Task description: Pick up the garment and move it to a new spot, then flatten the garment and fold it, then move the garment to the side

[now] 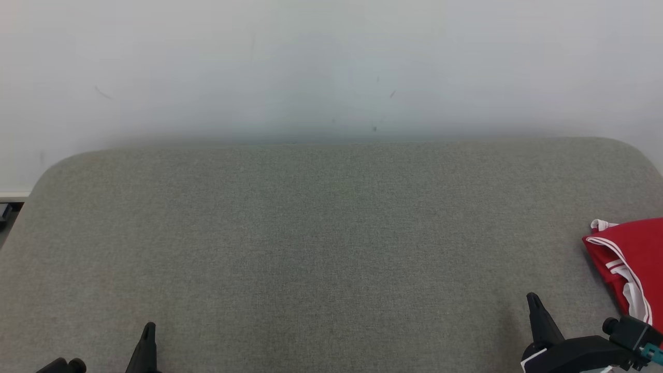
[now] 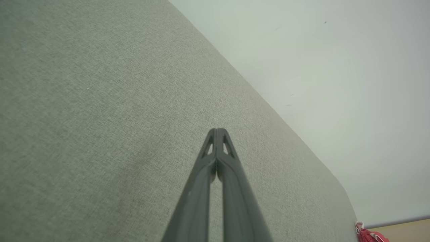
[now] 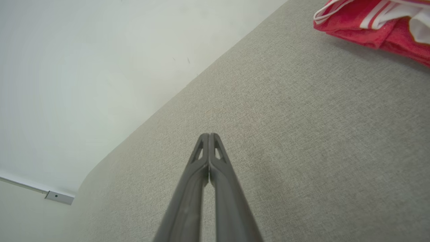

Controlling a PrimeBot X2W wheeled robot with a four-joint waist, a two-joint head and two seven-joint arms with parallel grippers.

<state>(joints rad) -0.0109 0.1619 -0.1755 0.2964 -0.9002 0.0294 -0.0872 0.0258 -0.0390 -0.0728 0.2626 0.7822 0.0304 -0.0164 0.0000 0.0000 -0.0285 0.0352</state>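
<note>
Now | wrist views: left hand [image 2: 217, 130], right hand [image 3: 209, 135] clenched empty | head view: garment [image 1: 632, 246] near right hand

No words, numbers, labels or brand marks can be read anywhere; the red garment [image 1: 634, 248] carries plain white stripes.

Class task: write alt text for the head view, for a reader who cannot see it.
A red garment with white trim lies at the right edge of a grey fabric surface. The left end effector and right end effector show at the bottom corners; a pale wall stands behind.
</note>
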